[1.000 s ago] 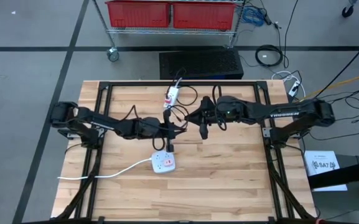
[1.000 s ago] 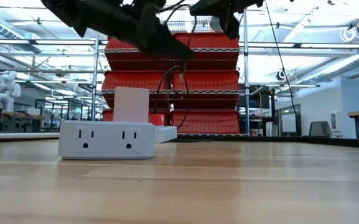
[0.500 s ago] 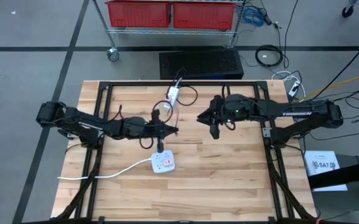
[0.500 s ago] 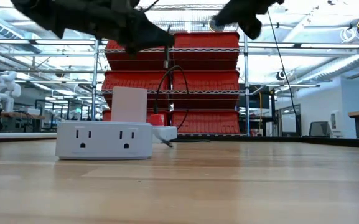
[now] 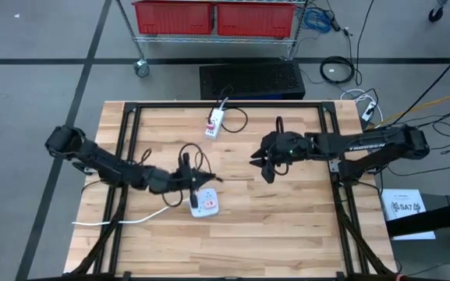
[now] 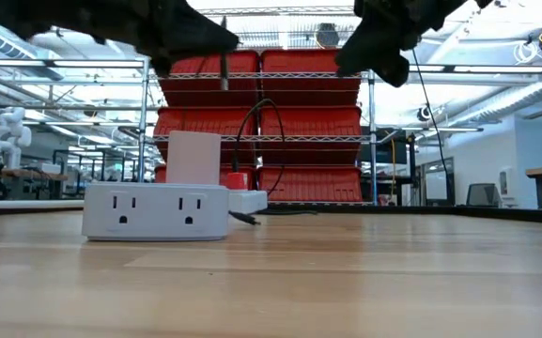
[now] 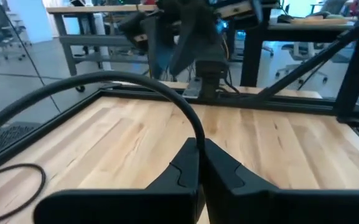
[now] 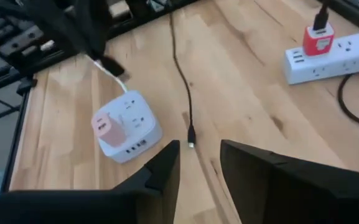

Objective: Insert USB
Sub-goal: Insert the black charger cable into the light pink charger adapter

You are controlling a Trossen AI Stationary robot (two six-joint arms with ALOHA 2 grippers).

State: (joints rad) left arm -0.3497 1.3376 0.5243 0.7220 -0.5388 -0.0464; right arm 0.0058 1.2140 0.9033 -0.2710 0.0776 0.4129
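A white power cube (image 5: 204,204) with a pink adapter on top (image 8: 104,127) stands on the wooden table near the middle. My left gripper (image 5: 196,181) hovers just above and beyond the cube (image 6: 156,211), shut on a black cable (image 7: 135,84). My right gripper (image 8: 198,165) is open with nothing between its fingers; it hangs in the air to the right of the cube (image 5: 262,168). A loose black cable end with a small plug (image 8: 191,143) lies on the table between the cube and my right gripper. My left gripper pinches the black cable between its two fingertips (image 7: 198,140), its fingers about level. The cable rises out of the fingertips and arches away slack in a wide loop. In the low view a short straight piece (image 6: 224,73) points down below the gripper, clear of the table.
A white power strip (image 5: 215,121) with a red-and-white charger (image 8: 319,37) lies at the table's far side, black cable looping beside it. The cube's white cord (image 5: 131,218) runs toward the left edge. A black frame borders the tabletop (image 5: 225,105).
My left gripper has carried the cable from the table's middle toward the near left, ending above the cube, and has stayed shut. My right gripper has parted from it, drifting toward the right edge and tipping downward. A black cable end now lies on the table behind the cube.
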